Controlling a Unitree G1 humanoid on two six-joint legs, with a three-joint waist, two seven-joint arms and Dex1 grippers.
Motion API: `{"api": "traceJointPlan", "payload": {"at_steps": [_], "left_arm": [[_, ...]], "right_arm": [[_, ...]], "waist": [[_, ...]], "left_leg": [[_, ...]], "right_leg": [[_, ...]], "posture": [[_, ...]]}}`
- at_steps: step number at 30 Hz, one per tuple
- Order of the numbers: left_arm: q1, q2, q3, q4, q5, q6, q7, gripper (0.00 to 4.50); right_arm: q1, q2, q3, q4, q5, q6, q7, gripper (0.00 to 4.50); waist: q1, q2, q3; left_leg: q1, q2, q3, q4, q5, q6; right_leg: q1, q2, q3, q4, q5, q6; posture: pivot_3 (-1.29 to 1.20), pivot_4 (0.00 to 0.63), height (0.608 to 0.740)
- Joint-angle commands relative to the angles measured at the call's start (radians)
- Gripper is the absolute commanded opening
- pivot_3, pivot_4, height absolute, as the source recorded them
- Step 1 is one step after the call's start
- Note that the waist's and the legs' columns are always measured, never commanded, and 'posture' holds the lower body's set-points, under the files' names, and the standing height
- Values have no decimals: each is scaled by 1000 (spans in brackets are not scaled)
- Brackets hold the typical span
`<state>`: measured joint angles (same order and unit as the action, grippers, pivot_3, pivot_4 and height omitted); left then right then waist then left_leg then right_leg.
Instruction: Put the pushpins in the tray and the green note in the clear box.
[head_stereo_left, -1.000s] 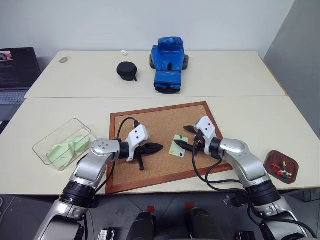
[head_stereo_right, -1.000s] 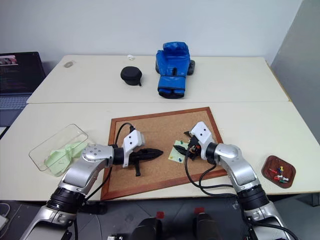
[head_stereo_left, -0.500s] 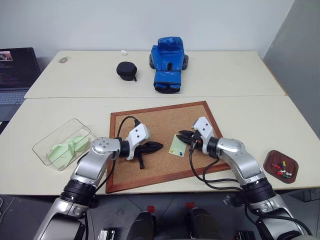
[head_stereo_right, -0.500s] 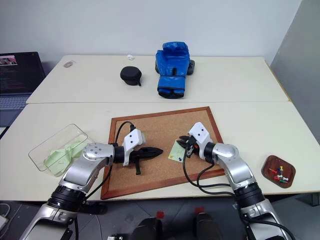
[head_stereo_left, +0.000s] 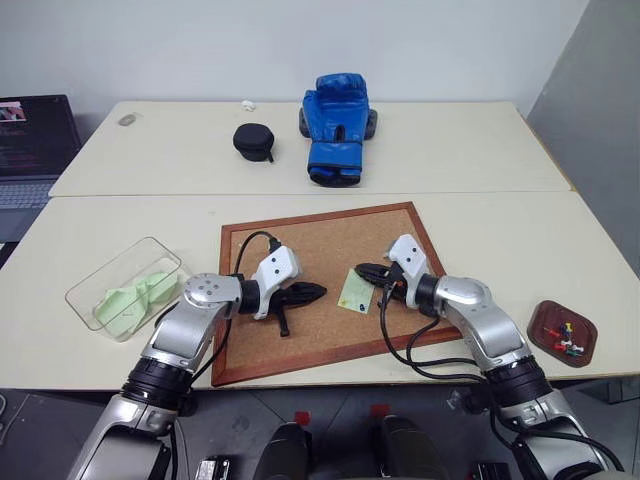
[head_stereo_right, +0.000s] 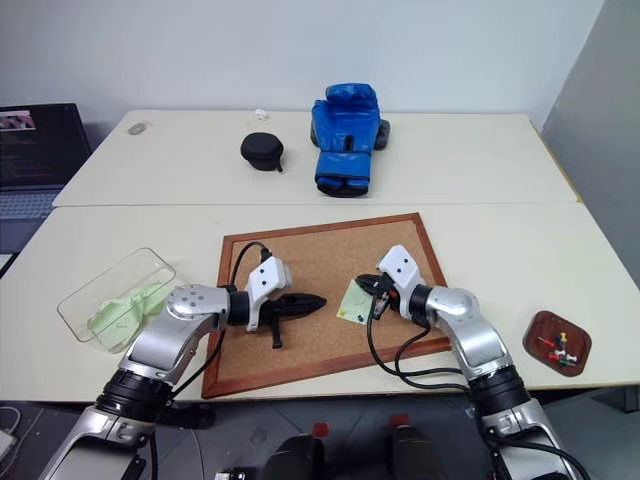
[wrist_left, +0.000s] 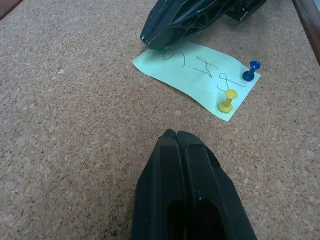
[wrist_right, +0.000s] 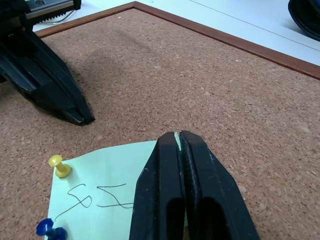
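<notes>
Right tool (wrist_right: 179, 136) pinched shut at green note (wrist_left: 197, 75) corner, maybe on a pin. Left tool (wrist_left: 175, 135) shut, empty. Could rip: yellow pushpin (wrist_left: 227, 100), blue pushpin (wrist_left: 250, 70) not out yet.

Head stereo pair looks down over the bench (head_stereo_left: 560, 220); both wrist cameras sit close above the shared corkboard (head_stereo_left: 330, 245).

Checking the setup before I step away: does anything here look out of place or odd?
Yes. The clear box already holds a crumpled pale-green paper wad, while the green note lies on the corkboard, pinned by a yellow pushpin and a blue pushpin. A blue boxing glove sits on the far table.
</notes>
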<state>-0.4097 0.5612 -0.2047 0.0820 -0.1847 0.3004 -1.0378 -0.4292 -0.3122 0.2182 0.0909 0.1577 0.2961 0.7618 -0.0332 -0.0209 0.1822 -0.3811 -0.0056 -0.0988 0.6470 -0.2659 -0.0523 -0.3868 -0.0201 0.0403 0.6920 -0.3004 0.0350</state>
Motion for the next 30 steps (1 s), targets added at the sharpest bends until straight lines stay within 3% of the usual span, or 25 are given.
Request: {"api": "traceJointPlan", "payload": {"at_steps": [1,15,22,30], "left_arm": [[-4,1,-6,-14,13,25,13,0],[-8,2,-13,-8,22,28,14,0],[-19,1,-14,11,27,16,14,0],[-19,-1,-14,13,30,10,19,0]], "right_arm": [[-2,0,-26,-91,47,-10,26,67],[14,-15,-19,-114,20,-34,15,67],[39,-57,78,-87,-124,-241,16,67],[35,-54,94,-35,-201,-299,-34,67]], "waist": [[0,0,0],[0,0,0],[0,0,0],[0,0,0]], "left_leg": [[0,0,0,0,0,0],[1,0,0,0,0,0],[1,0,0,0,0,0],[1,0,0,0,0,0]], "right_leg": [[0,0,0,0,0,0],[0,0,0,0,0,0],[0,0,0,0,0,0],[0,0,0,0,0,0]], "posture": [[0,150,740],[0,150,740],[0,150,740],[0,150,740]]}}
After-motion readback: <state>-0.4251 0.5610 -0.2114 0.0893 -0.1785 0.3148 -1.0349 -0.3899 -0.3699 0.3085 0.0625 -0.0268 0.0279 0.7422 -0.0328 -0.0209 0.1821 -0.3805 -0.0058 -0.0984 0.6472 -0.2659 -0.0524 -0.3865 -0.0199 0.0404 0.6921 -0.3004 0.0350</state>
